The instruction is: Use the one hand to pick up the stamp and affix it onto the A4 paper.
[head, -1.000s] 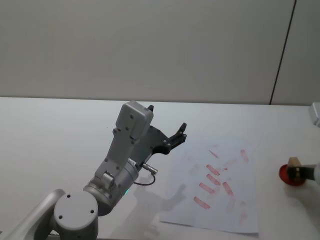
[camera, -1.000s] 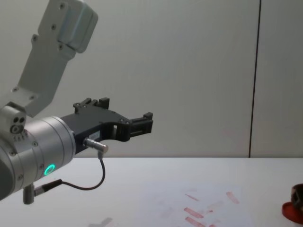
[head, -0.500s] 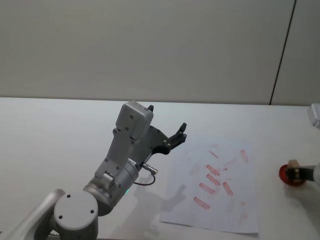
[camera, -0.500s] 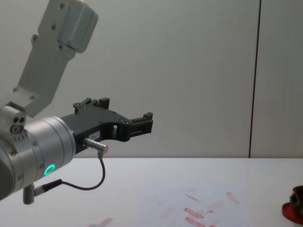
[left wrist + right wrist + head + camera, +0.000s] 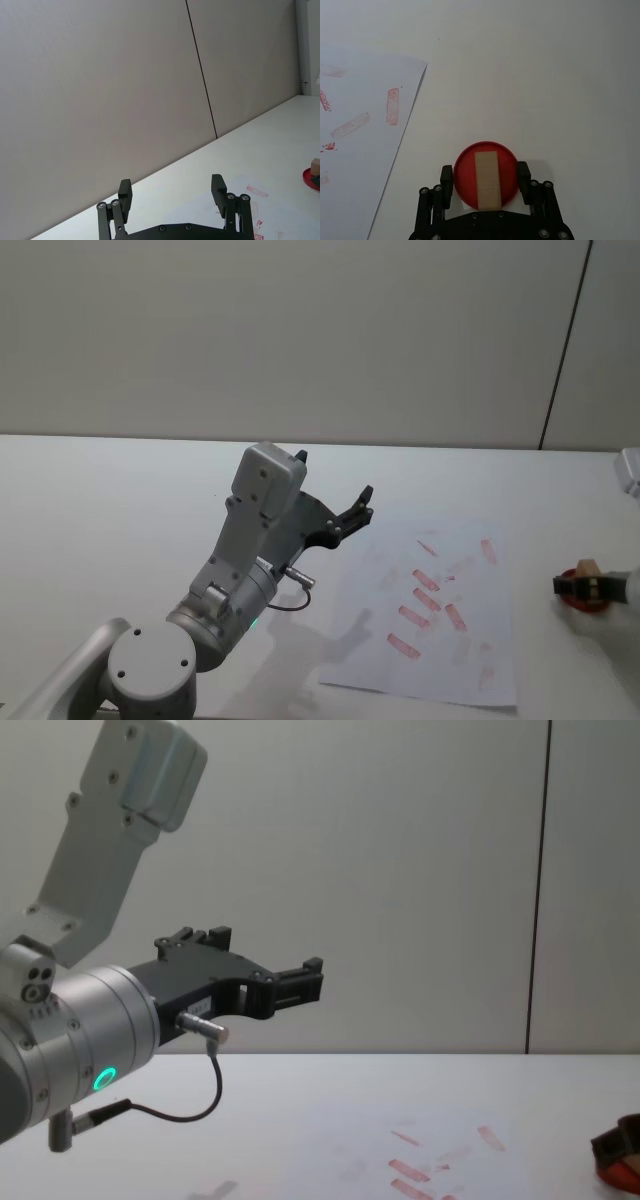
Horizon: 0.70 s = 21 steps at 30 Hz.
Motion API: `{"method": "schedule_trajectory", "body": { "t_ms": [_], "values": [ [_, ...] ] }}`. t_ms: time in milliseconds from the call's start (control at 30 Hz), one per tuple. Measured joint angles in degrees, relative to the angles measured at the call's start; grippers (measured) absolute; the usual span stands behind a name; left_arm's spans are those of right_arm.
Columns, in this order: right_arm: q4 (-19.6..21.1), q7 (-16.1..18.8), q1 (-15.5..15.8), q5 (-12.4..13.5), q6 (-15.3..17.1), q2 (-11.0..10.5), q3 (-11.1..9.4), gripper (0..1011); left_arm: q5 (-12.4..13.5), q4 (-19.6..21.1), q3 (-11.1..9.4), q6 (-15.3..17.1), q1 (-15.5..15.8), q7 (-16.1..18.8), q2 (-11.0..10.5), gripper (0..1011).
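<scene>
Stamp (image 5: 487, 180) sits on the red pad (image 5: 465, 175) on the table (image 5: 545, 75), just let go, with the right pincer (image 5: 487, 179) wide open around it, so only drawing the hand away is left; left pincer (image 5: 172, 192) waits open, up high.

My right gripper (image 5: 580, 587), at the table's right edge, has opened over the last second; in the head view its black fingers (image 5: 566, 586) now reach slightly left of their earlier place. The stamp (image 5: 588, 568) and the red pad (image 5: 578, 601) beneath it are more covered by the fingers than before. In the chest view the gripper (image 5: 618, 1144) has opened at the right edge.
</scene>
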<state>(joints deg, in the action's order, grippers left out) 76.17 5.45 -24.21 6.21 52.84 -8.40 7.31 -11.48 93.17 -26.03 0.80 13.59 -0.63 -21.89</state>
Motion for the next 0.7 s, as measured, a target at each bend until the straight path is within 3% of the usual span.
{"method": "schedule_trajectory", "body": {
  "t_ms": [300,700],
  "values": [
    [0.11,0.19,0.13,-0.29,-0.55,-0.03,-0.01,999,0.0,0.0,0.0,0.0,0.0,0.0,0.0,1002],
    [2.28,0.29,1.31,-1.53,-5.31,-0.33,-0.08,1001,0.0,0.0,0.0,0.0,0.0,0.0,0.0,1002]
  ]
}}
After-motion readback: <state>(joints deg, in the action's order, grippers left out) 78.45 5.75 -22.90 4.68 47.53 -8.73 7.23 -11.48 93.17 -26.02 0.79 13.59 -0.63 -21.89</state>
